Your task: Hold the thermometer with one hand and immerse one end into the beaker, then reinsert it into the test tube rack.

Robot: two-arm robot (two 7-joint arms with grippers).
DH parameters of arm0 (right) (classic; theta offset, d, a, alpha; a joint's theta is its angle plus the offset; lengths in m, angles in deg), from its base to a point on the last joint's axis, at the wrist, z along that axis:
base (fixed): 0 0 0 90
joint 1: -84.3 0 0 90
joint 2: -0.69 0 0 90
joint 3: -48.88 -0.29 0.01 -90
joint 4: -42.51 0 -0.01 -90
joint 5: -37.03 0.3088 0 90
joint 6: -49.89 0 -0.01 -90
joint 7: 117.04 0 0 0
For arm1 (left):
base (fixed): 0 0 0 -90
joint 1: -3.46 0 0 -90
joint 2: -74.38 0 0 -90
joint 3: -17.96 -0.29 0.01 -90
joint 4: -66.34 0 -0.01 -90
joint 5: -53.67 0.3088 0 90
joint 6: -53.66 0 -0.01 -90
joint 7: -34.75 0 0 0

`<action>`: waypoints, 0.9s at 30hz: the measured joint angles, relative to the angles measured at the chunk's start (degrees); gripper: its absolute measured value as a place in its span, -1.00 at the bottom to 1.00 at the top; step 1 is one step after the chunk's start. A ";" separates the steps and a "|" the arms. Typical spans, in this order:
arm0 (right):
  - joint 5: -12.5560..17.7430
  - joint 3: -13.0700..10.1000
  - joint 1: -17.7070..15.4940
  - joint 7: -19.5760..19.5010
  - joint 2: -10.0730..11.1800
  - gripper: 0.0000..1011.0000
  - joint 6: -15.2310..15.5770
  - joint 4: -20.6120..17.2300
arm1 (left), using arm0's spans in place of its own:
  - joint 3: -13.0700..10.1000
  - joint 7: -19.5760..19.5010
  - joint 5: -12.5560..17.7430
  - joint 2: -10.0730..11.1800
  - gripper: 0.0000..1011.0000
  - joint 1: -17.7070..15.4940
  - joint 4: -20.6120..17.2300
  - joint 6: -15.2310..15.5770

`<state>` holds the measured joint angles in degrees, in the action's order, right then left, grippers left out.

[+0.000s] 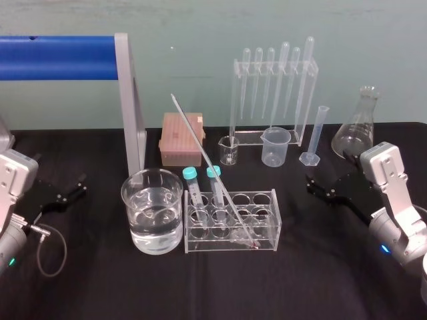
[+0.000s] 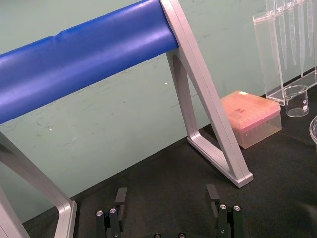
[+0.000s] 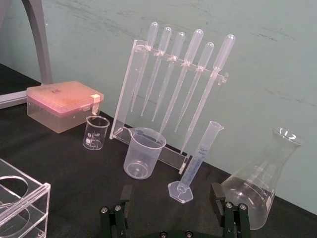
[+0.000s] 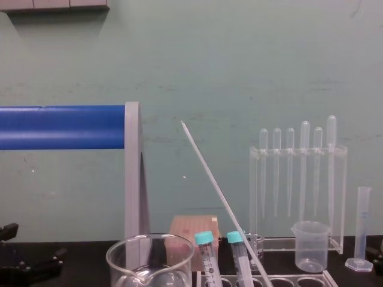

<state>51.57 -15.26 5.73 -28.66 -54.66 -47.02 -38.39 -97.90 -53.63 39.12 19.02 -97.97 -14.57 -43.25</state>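
Clear glass marks the thermometer [image 1: 193, 133]: it stands slanted in the test tube rack [image 1: 265, 230], its lower end down at the rack's base toward 5 o'clock and its free top leaning up toward 11 o'clock, over the pink tip box [image 1: 181, 137]. We cannot tell which hole it passes through. Nothing grips it.

The rack sits mid-tabletop [image 1: 100, 287] with two teal-capped tubes [image 1: 193, 187] in its 9 o'clock end. Just beside it, at 9 o'clock, stands the beaker [image 1: 130, 213], roughly half full of clear liquid.

The left claw [image 1: 81, 185] lies low over the tabletop at 9 o'clock of the beaker, well apart from it; in the left wrist view we see it [image 2: 167, 198] spread wide and holding nothing. The right claw [image 1: 313, 187] sits at 3 o'clock of the rack, likewise apart, and in the right wrist view it [image 3: 171, 196] is also spread and bare.

At 12 o'clock of the rack stand the pipette stand [image 1: 273, 100], a small plastic beaker [image 1: 275, 147] and a graduated cylinder [image 1: 319, 133].
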 joint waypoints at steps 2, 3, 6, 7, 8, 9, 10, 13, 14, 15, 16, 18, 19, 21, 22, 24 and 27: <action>0.00 0.00 0.00 0.00 0.00 0.98 0.00 0.00 | 0.00 0.00 0.00 0.00 0.99 0.00 0.00 0.00; 0.00 0.00 0.00 0.00 0.00 0.98 0.00 0.00 | 0.00 0.00 0.00 0.00 0.99 0.00 0.00 0.00; 0.00 0.00 0.00 0.00 0.00 0.98 0.00 0.00 | 0.00 0.00 0.00 0.00 0.99 0.00 0.00 0.00; 0.00 0.00 0.00 0.00 0.00 0.98 0.00 0.00 | 0.00 0.00 0.00 0.00 0.99 0.00 0.00 0.00; 0.00 0.00 0.00 0.00 0.00 0.98 0.00 0.00 | 0.00 0.00 0.00 0.00 0.99 0.00 0.00 0.00; 0.00 0.00 0.00 0.00 0.00 0.98 0.00 0.00 | 0.00 0.00 0.00 0.00 0.99 0.00 0.00 0.00; 0.00 0.00 0.00 0.00 0.00 0.98 0.00 0.00 | 0.00 0.00 0.00 0.00 0.99 0.00 0.00 0.00; 1.91 -1.12 -0.05 2.40 0.32 0.98 1.45 -0.98 | 0.00 0.00 0.00 0.00 0.99 0.00 0.00 0.00; 2.77 -1.54 -0.15 3.29 0.42 0.98 1.87 -1.45 | 0.00 0.00 0.00 0.00 0.99 0.00 0.00 0.00; 3.77 -1.89 -0.25 4.27 0.54 0.98 2.31 -1.94 | 0.00 0.00 0.00 0.00 0.99 0.00 0.00 0.00; 5.93 -2.68 -0.42 6.47 0.84 0.98 3.21 -3.18 | 0.00 0.00 0.00 0.00 0.99 0.00 0.00 0.00; 8.35 -3.53 -0.49 8.99 1.24 0.98 4.28 -4.51 | 0.00 0.00 0.00 0.00 0.99 0.00 0.00 0.00; 9.63 -3.89 -0.49 10.40 1.42 0.98 4.81 -5.16 | 0.00 0.00 0.00 0.00 0.99 0.00 0.00 0.00; 13.12 -4.96 -0.22 14.47 1.93 0.98 6.22 -6.92 | 0.00 0.00 0.00 0.00 0.99 0.00 0.00 0.00; 14.23 -5.27 0.03 15.84 2.07 0.98 6.71 -7.49 | 0.00 0.00 0.00 0.00 0.99 0.00 0.00 0.00; 17.06 -5.81 1.21 20.14 2.31 0.98 8.03 -8.61 | 0.00 0.00 0.00 0.00 0.99 0.00 0.00 0.00; 18.90 -5.52 3.88 25.43 2.22 0.98 8.99 -8.93 | 0.00 0.00 0.00 0.00 0.99 0.00 0.00 0.00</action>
<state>70.48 -20.78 9.61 -3.23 -52.44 -38.03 -47.32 -97.90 -53.62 39.12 19.02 -97.97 -14.57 -43.25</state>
